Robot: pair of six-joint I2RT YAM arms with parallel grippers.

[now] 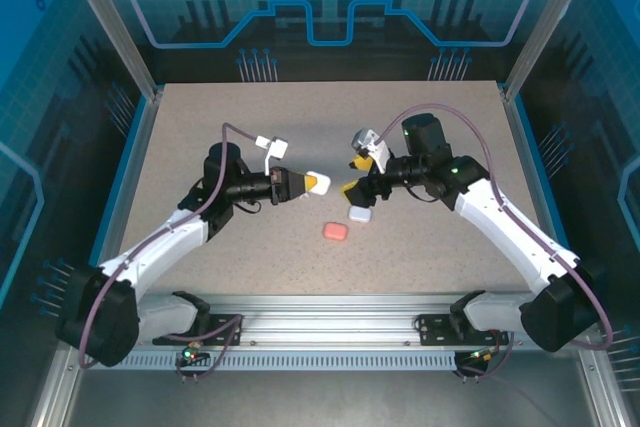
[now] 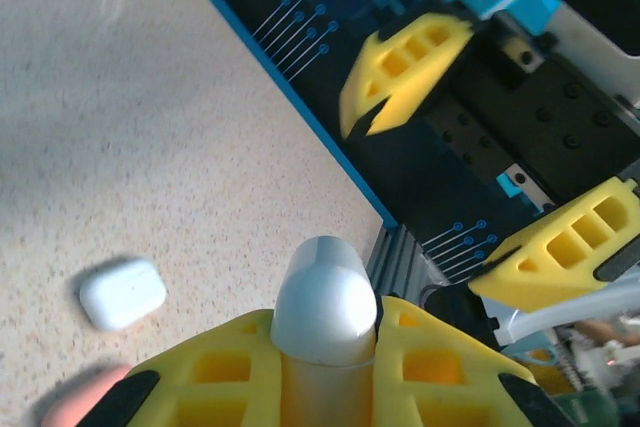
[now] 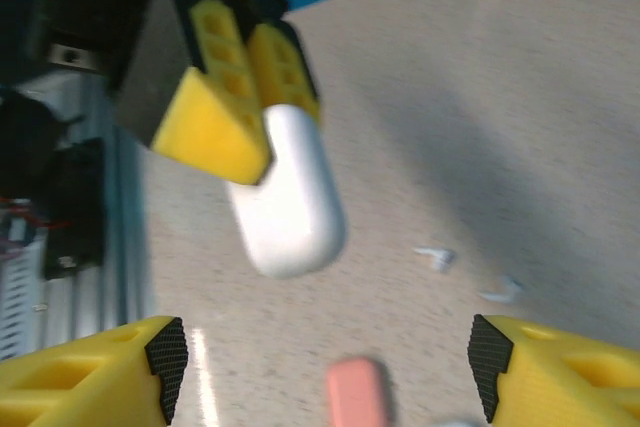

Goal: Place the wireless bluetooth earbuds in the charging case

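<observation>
From above, the left gripper [image 1: 305, 183] is clamped on a white rounded plastic charging case [image 1: 317, 182]. Its long axis runs in line with the fingers, free end toward the right gripper [image 1: 355, 174], whose jaws stand wide with nothing between. At the left wrist, yellow fingers [image 2: 455, 337] pinch the case's lower part. At the right wrist, two tiny white stemmed earbuds [image 3: 437, 257] lie on the speckled table [image 3: 520, 97], too blurred to tell their heading.

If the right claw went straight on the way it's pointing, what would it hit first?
Most likely the smooth white pebble-shaped charging case, clamped in the left gripper straight ahead of the open right gripper. Depth is hard to judge, though. The salmon-pink rounded case lies lower, on the speckled table.
</observation>
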